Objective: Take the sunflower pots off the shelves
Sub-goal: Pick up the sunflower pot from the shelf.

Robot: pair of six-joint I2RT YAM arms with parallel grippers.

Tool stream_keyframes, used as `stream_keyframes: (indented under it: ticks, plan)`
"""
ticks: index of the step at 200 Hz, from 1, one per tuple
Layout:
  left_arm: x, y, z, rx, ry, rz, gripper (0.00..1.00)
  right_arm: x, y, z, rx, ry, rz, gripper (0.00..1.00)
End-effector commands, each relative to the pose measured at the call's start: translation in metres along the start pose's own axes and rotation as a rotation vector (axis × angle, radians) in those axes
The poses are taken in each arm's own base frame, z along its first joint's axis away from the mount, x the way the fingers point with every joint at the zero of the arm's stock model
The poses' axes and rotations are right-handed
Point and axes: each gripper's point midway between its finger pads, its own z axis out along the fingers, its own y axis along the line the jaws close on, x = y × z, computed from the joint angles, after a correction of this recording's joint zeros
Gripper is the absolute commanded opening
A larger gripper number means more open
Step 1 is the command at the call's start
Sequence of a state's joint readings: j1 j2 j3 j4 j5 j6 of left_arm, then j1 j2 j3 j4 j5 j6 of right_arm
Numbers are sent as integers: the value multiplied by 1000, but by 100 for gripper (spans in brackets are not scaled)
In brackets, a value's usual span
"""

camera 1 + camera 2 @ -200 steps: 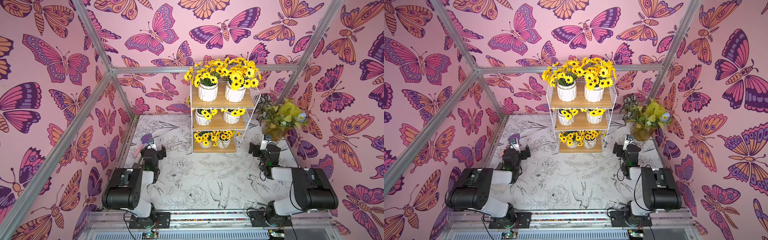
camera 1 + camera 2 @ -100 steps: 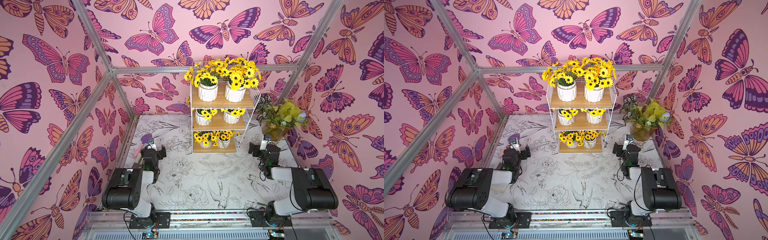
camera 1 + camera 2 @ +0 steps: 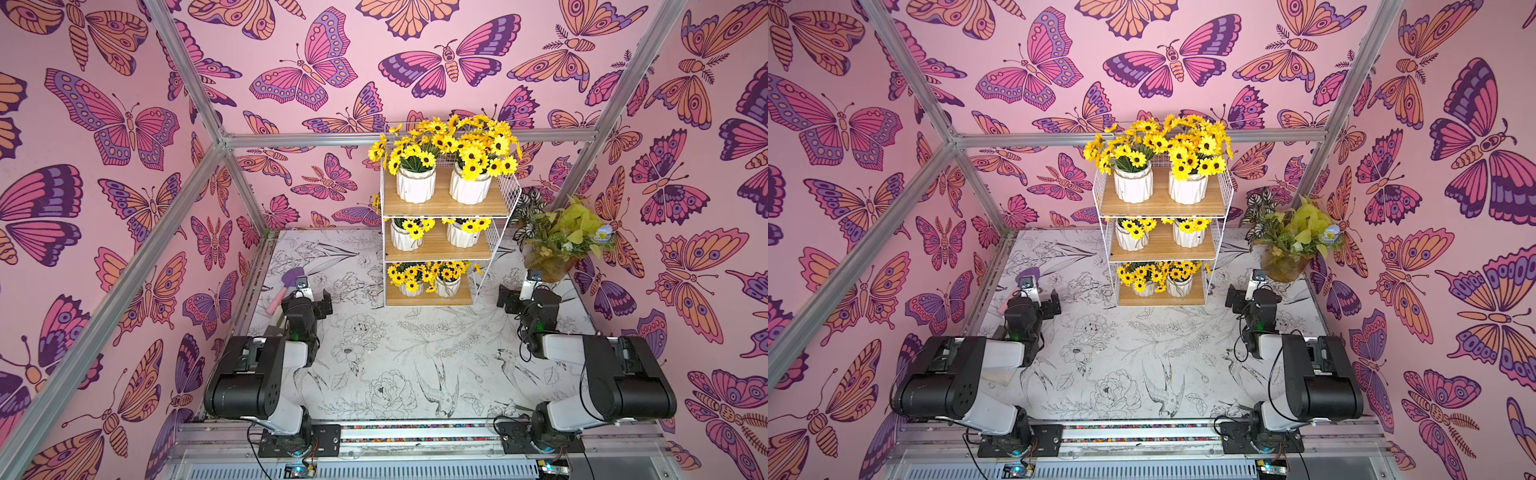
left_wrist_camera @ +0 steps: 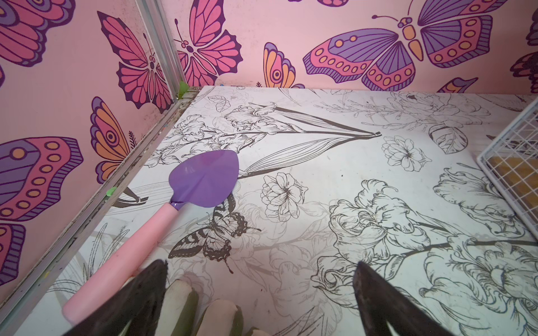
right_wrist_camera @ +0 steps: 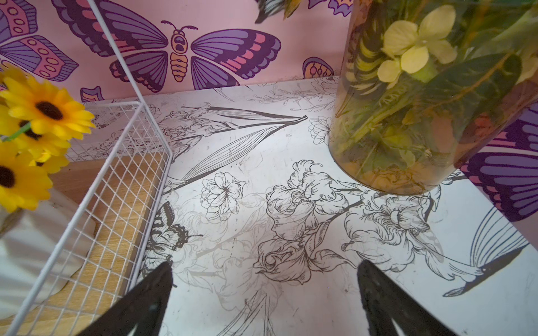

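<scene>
Both arms point(image 3: 257, 374) folded low; left gripper point(image 4: 262, 262) and right gripper point(image 5: 265, 262) spread, empty. Shelves point(image 3: 442, 197) hold six sunflower pots point(image 3: 415, 187), two per tier.

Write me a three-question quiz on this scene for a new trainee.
1. True or false: all six sunflower pots stand on the shelves.
2. Which tool lies near the left gripper? A) trowel B) scissors C) brush
3. Fill in: the jaws of the right gripper stand ____, holding nothing.
Key: 1 true; 2 A; 3 open.
</scene>
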State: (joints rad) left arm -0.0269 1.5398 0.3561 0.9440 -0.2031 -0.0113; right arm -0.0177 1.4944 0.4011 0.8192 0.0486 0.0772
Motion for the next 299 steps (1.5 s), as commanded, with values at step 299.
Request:
stream_keyframes:
  ticks: [299]
  plan:
    - [-188,-91,-184,483,19,-94,100,-172,106,-166,-247,-131,-93,99]
